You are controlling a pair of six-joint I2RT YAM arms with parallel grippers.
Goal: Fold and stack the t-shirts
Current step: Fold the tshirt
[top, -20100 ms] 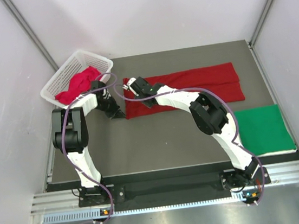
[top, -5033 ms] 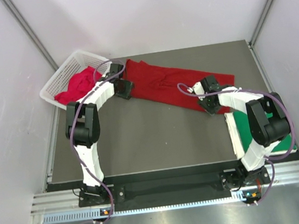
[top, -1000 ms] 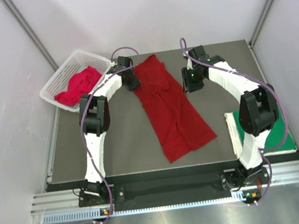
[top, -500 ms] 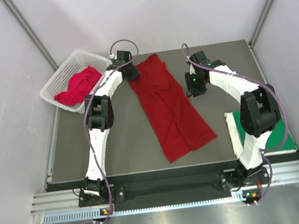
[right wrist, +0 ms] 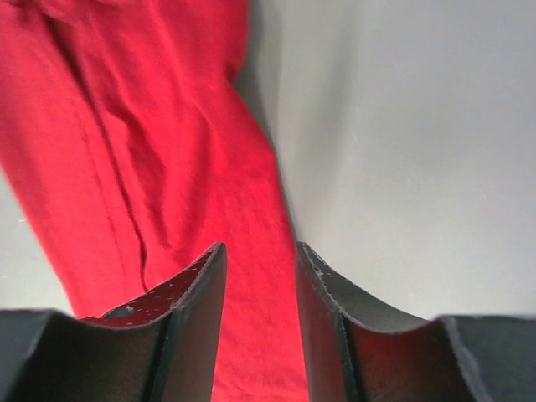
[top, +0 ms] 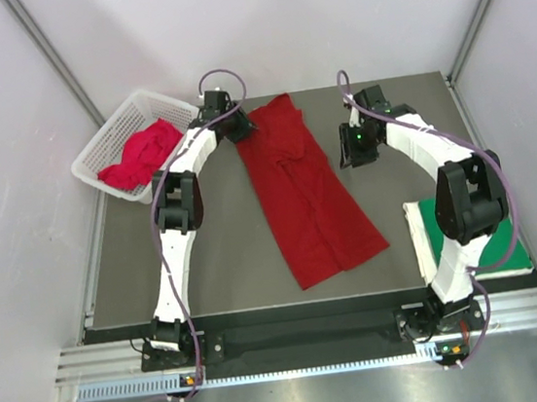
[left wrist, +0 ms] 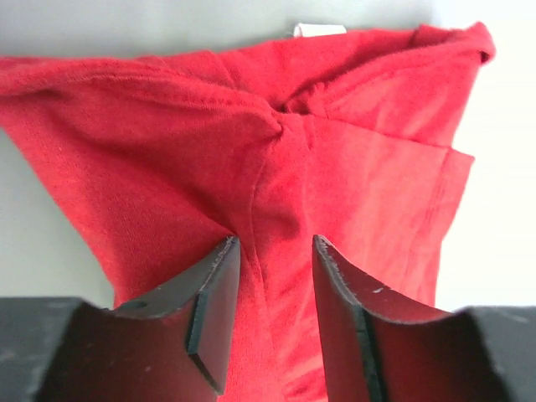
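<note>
A dark red t-shirt (top: 309, 196) lies stretched out on the grey table, running from the back centre toward the front. My left gripper (top: 243, 130) hovers at its back left corner, and in the left wrist view this gripper (left wrist: 275, 243) is open, with wrinkled red cloth (left wrist: 335, 159) beneath the gap. My right gripper (top: 350, 152) sits just off the shirt's right edge. The right wrist view shows it (right wrist: 260, 247) open over the shirt's edge (right wrist: 209, 184), with nothing between the fingers. A folded green t-shirt (top: 503, 249) lies at the right front, partly hidden by the right arm.
A white lattice basket (top: 96, 153) stands at the back left and holds a crumpled pinkish red shirt (top: 140, 148). Grey walls close in on both sides and the back. Bare table (top: 206, 248) lies to the left of the spread shirt.
My left gripper's jaws have widened at the shirt's back left corner. The right gripper has drifted slightly right, off the shirt's edge. The shirt lies almost as before.
</note>
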